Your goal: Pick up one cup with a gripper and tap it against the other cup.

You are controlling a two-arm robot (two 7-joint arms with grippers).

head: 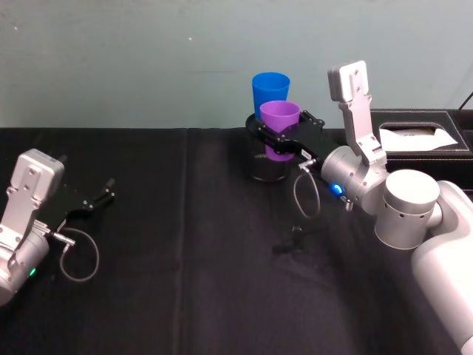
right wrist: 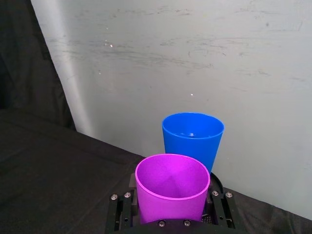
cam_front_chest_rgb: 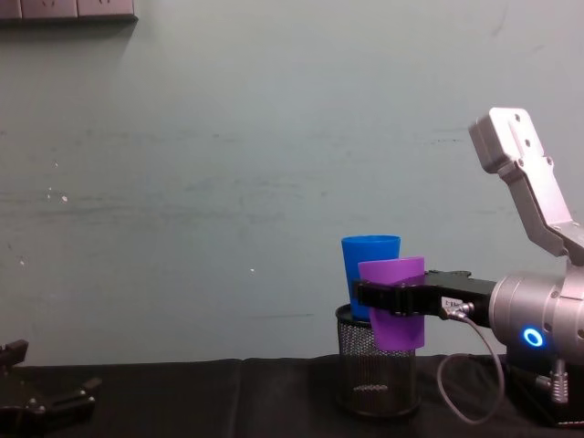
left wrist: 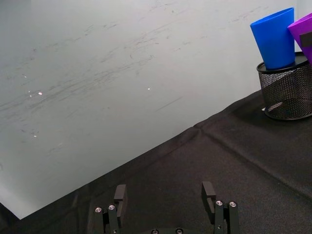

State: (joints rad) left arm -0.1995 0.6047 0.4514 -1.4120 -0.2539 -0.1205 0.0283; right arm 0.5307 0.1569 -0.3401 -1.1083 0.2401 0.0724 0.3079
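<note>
Two hands are over the black tabletop [head: 185,281]. Nearest, on the left, the left hand [left wrist: 164,194] sits low with its two fingers spread wide, holding nothing. Farther in, the right hand [head: 281,133] is clamped round the purple cup [right wrist: 171,192], holding it upright, clear of the tabletop. Just behind it stands the second of the two cups, the blue cup [head: 270,89], upright on the one black mesh holder [cam_front_chest_rgb: 376,374]. Whether the cups touch I cannot tell. One black tissue box [head: 421,137] sits at the right.
</note>
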